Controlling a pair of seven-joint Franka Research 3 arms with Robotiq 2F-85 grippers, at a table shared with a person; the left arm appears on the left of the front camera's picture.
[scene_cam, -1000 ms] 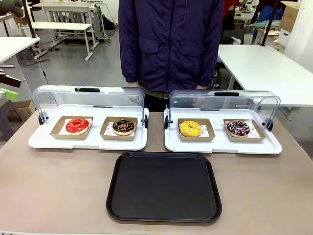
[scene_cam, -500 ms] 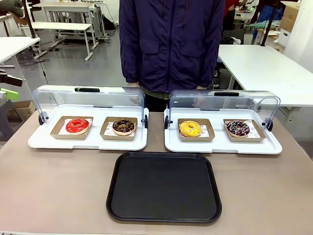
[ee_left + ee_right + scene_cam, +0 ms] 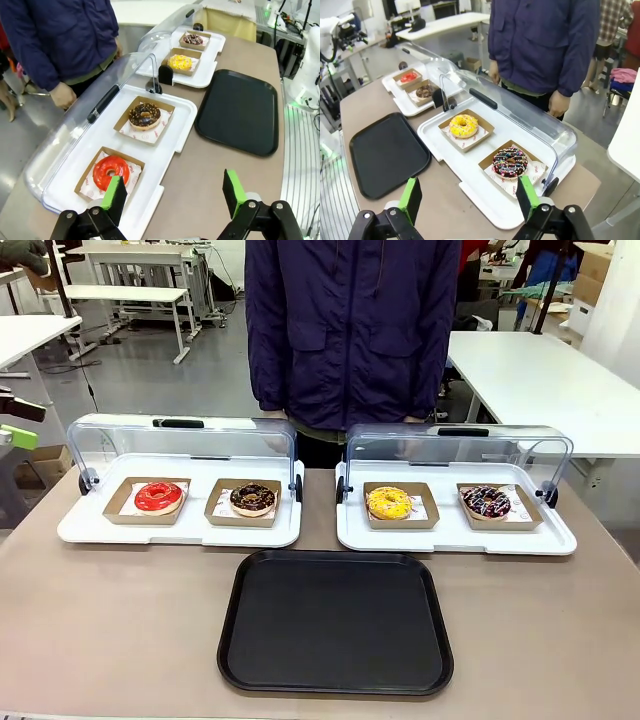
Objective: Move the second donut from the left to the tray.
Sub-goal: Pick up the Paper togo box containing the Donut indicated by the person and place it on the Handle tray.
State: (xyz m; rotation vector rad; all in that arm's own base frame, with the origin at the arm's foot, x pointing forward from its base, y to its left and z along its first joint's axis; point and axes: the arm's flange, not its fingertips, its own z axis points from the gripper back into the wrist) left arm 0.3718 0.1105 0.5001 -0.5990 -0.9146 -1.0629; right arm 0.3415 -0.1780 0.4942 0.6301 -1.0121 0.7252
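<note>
— Where is the chocolate-glazed ring donut [image 3: 252,498]?
— In a small square brown cardboard tray [image 3: 218,512], over a sheet of printed paper. That stands on the left white plastic tray [image 3: 180,533], whose clear domed lid [image 3: 180,440] is rolled back at the far side. The glaze is dark and glossy, dotted with small light sprinkles. Seen from the flat black rectangular tray [image 3: 335,620], it lies at about eleven o'clock.

— Its neighbour?
— A red-glazed ring donut [image 3: 159,497] at its nine o'clock, in its own cardboard square on the same white tray.

— And the black tray?
— Matte, with rounded corners and a low raised rim. It lies on the smooth beige desk [image 3: 110,630], just at six o'clock of the gap between the two white trays.

— The other white tray?
— The right white plastic tray [image 3: 455,540] sits at one o'clock of the black one, lid back likewise. It holds a yellow-glazed donut [image 3: 388,503] and a dark donut with pink and white sprinkles [image 3: 486,502], each in cardboard.

— The pincers?
— The left pincer [image 3: 174,195] is spread wide, green pads far apart, above the desk's edge by the red donut's end. The right pincer [image 3: 469,196] is spread too, near the sprinkled donut's end.

— Anyone there?
— A person in a dark blue jacket [image 3: 350,330] stands at twelve o'clock, behind the lids.
</note>
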